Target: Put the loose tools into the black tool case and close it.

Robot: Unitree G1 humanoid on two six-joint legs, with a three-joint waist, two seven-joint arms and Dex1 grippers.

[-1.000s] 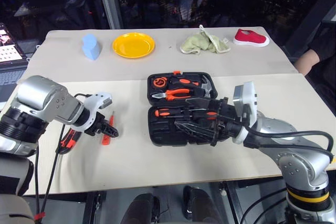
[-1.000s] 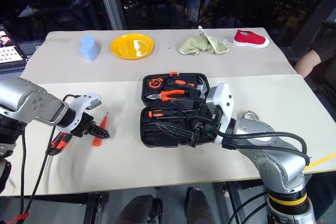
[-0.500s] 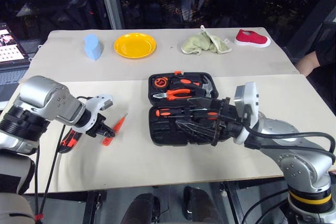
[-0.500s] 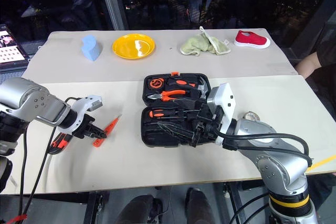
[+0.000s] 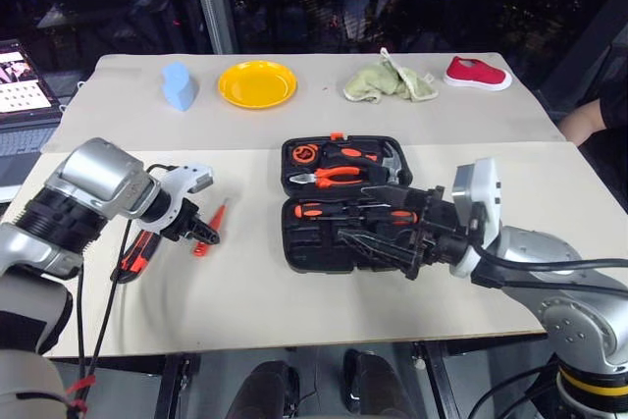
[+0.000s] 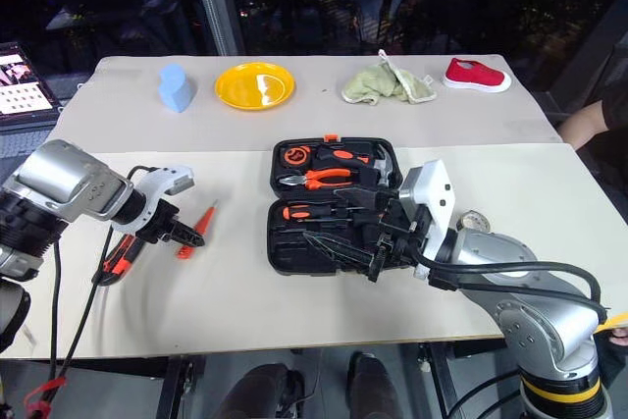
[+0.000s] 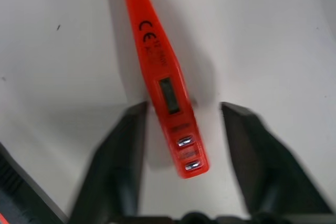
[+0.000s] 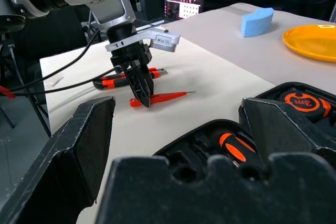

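The black tool case lies open in the middle of the table. Its far half holds orange-handled pliers and a hammer, and its near half holds screwdrivers with black-orange handles. My right gripper hovers open over the near half, with nothing between its fingers. The slim orange tester screwdriver lies on the table left of the case. My left gripper points down at its rear end, fingers open on either side and not touching it. The orange-and-black utility knife lies further left. A small grey roll peeks out behind my right arm.
Along the table's far side stand a blue block, a yellow plate, a green cloth and a red shoe. A laptop sits off the left edge. A person's arm shows at the right edge.
The left gripper shut on the tester, turned it so its tip points up and right, then opened again. The tester now lies loose on the table. The right arm has stayed put.
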